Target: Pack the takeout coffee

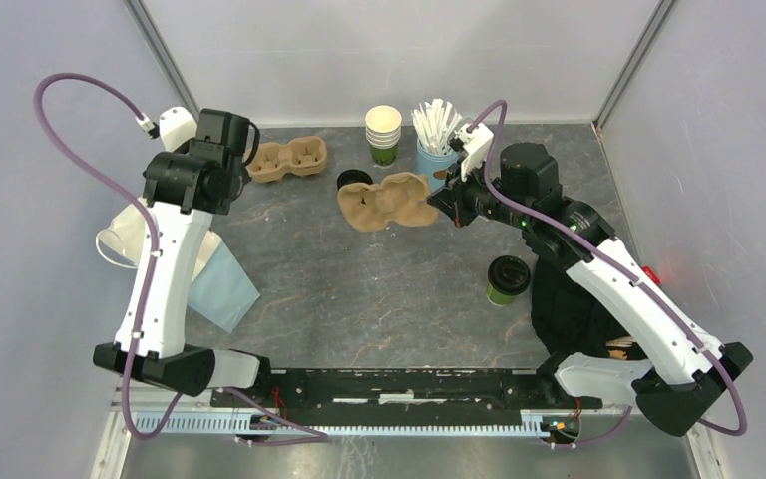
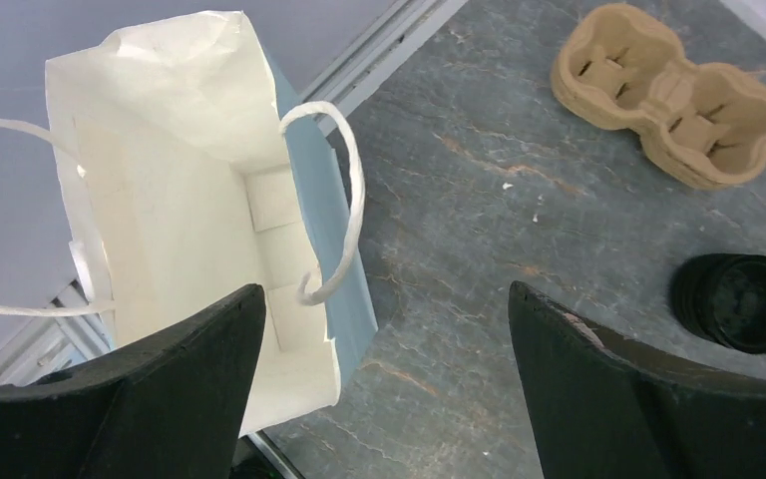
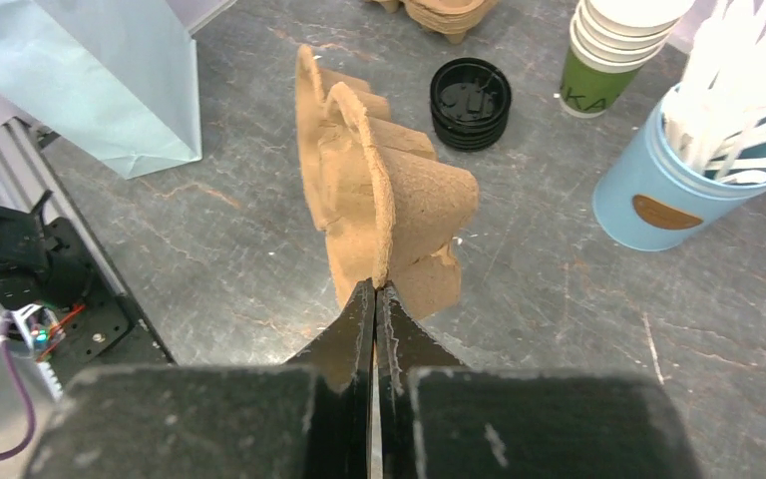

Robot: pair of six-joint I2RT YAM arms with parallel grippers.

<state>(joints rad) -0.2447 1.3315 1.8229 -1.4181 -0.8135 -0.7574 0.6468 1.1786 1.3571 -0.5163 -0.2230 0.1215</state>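
Observation:
The takeout coffee (image 1: 507,279), a small green cup with a black lid, stands upright on the table at the right, near my right arm and apart from both grippers. It is out of both wrist views. My right gripper (image 1: 451,203) is shut on the edge of a brown cardboard cup carrier (image 1: 389,203) and holds it tilted on edge above the table, as the right wrist view (image 3: 374,291) shows with the carrier (image 3: 399,200). My left gripper (image 1: 227,140) is open and empty at the far left, as also shows in the left wrist view (image 2: 384,289).
An open white-lined blue paper bag (image 1: 214,284) (image 2: 180,200) stands at the left edge. At the back are more carriers (image 1: 287,158) (image 2: 673,95), stacked black lids (image 1: 354,180) (image 3: 471,100), stacked lidless cups (image 1: 383,135) and a blue tin of stirrers (image 1: 437,145).

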